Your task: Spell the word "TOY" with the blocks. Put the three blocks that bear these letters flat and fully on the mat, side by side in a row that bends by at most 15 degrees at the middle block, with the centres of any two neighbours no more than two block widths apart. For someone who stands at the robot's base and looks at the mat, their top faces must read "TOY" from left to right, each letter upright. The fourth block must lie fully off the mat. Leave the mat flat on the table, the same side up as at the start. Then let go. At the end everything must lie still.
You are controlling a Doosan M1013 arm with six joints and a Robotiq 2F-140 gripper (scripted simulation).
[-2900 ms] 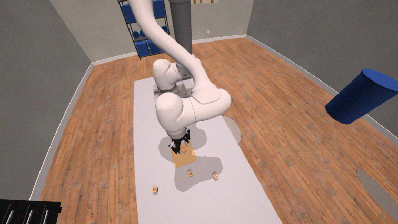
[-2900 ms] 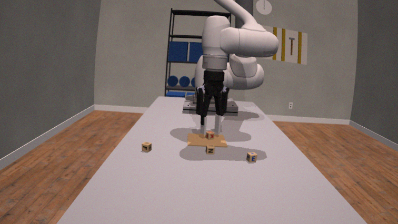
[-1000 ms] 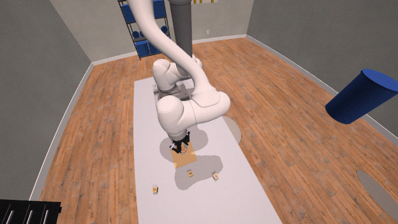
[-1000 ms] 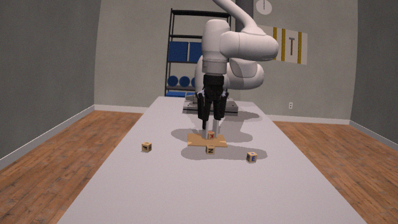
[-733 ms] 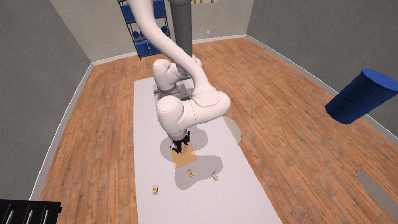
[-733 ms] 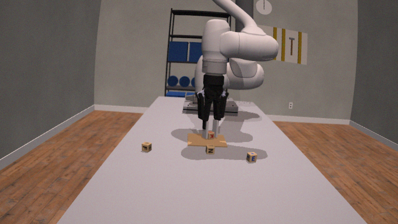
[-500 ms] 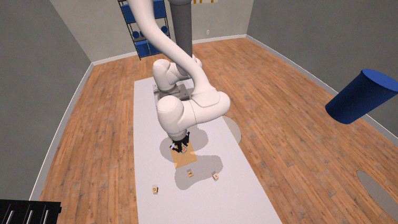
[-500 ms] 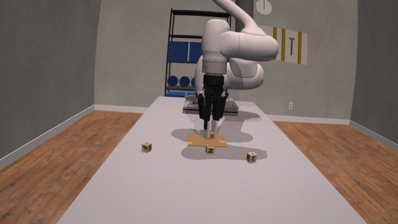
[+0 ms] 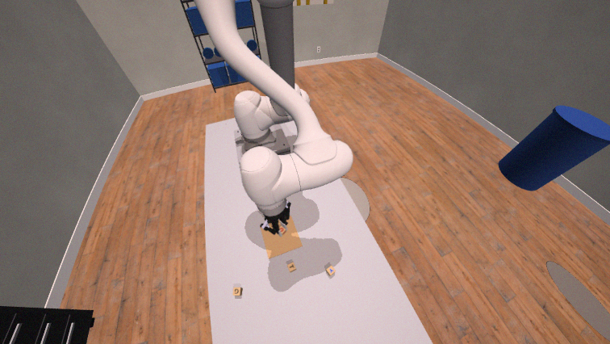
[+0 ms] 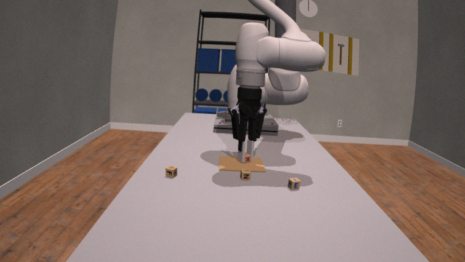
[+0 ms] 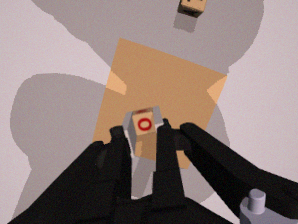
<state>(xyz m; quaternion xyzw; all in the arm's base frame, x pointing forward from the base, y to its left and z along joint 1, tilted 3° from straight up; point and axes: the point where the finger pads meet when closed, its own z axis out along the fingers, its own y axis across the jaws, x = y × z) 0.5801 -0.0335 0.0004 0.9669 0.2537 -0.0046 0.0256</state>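
Right, O block [image 9: 282,229] [image 10: 247,158] [image 11: 144,124]: caught directly between the fingertips, over the base-side part of the mat [image 9: 282,246] [image 10: 232,165] [image 11: 162,80], red ring facing up; hard to tell whether touching down or just clear of it.
Gripper [image 9: 280,228] [image 10: 246,156] [image 11: 144,119]: drawn in and, by the look of it, grasping that block, a pad on either flank.
Long axis: none to speak of on a cube; sides nearly square to the pads, yet visibly skewed to the mat's edges.
T block [image 9: 290,266] [image 10: 245,175] [image 11: 192,6]: ahead of the hand, just beyond the mat's far edge, likely next after release.
Blue-lettered block [image 9: 330,270] [image 10: 294,183]: farther out, ahead and left of the hand; an E on one side.
G block [image 9: 237,291] [image 10: 171,171]: ahead and right, well apart, best left alone.

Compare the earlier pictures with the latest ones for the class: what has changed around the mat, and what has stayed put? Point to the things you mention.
The fingers [image 9: 285,216] [image 10: 250,150] have come down slightly and closed in around the O block [image 9: 282,230] [image 10: 247,158] [image 11: 144,124]; whether they grip it yet, I cannot tell. The mat [image 9: 283,248] [image 10: 229,165] [image 11: 165,75], T block [image 9: 291,267] [image 10: 245,175] [image 11: 192,7], A block [image 9: 331,270] [image 10: 294,183] and G block [image 9: 237,291] [image 10: 171,171] stayed put.
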